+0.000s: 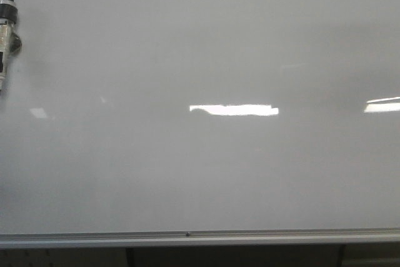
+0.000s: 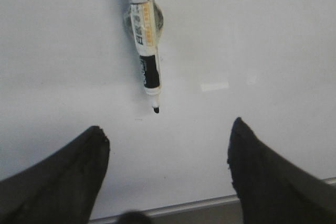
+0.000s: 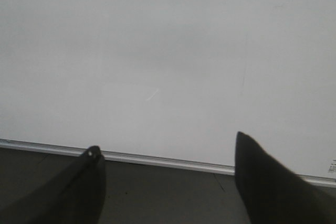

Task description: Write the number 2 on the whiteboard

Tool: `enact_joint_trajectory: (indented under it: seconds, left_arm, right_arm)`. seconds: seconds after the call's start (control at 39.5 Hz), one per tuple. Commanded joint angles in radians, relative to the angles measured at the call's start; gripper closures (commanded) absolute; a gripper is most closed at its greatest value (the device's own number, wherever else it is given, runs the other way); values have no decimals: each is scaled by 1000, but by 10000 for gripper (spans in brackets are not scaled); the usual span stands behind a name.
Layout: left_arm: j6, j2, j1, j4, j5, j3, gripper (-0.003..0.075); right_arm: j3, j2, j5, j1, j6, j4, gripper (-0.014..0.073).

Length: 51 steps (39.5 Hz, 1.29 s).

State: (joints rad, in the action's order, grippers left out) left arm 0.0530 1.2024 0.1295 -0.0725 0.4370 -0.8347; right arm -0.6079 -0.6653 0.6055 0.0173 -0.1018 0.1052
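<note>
Left wrist view: left pincer (image 2: 168, 153) wide, empty.

Marker (image 2: 145, 45) with a white printed label and orange and black print on its barrel, characters too blurred to read, small label at the whiteboard (image 3: 157, 51) edge also illegible, no written digit readable on the board
</note>
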Motion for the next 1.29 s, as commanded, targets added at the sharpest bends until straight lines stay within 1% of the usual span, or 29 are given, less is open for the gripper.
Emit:
enact_joint_trajectory:
  seconds: [0.0, 0.15, 0.33, 0.58, 0.84, 0.91, 1.01, 1.27]
  left_arm:
    - [0, 44, 7, -11, -84, -68, 248]
    - [0, 142, 7, -11, -92, -120, 248]
    - [0, 219, 7, -11, -122, -146, 248]
    - [0, 284, 7, -11, -224, -146, 248]
    - [0, 324, 7, -11, -268, -146, 255]
    - [0, 335, 7, -11, -274, -146, 286]
    - [0, 346, 7, -11, -276, -146, 350]
    - [0, 346, 7, -9, -303, -146, 594]
  right_arm:
    - [-31, -8, -69, -5, -12, -3, 54]
    - [-31, -8, -70, -5, -12, -3, 54]
    - [-31, -8, -70, -5, -12, -3, 54]
    - [-31, -8, -70, -5, -12, -3, 54]
    - [-31, -8, -70, -5, -12, -3, 54]
    - [-31, -8, -70, -5, -12, -3, 54]
    - [-31, -8, -70, -5, -12, -3, 54]
    - [-31, -8, -70, -5, -12, -3, 54]
